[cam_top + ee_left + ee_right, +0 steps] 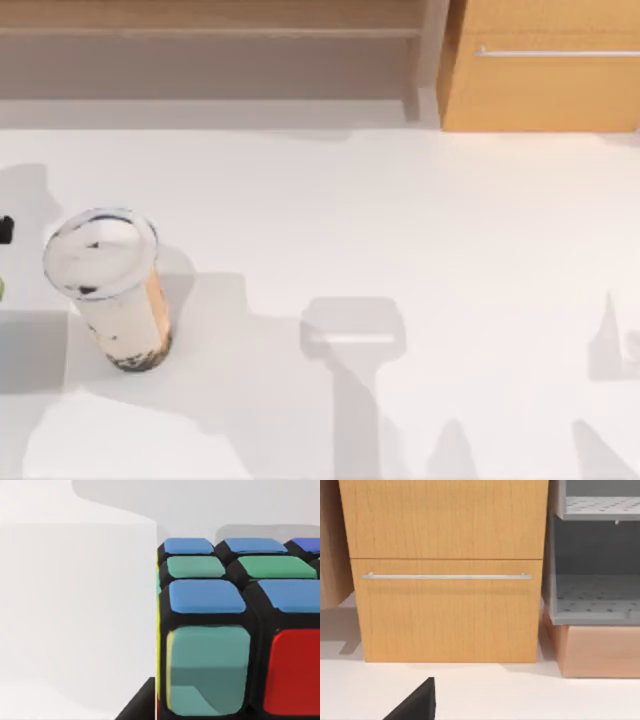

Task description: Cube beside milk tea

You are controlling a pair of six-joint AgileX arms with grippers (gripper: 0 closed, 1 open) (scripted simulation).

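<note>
Much bare table (450, 230) right of milk tea (115, 290)

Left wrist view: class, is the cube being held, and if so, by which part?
Yes, by the left gripper. The cube sits very close to the left wrist camera, and a black fingertip is seen gripping it.

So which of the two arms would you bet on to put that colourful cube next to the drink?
Probably the left. Its wrist camera sits right up against the cube, and the milk tea stands at the table's left side. The right wrist camera faces the wooden cabinet instead.
</note>
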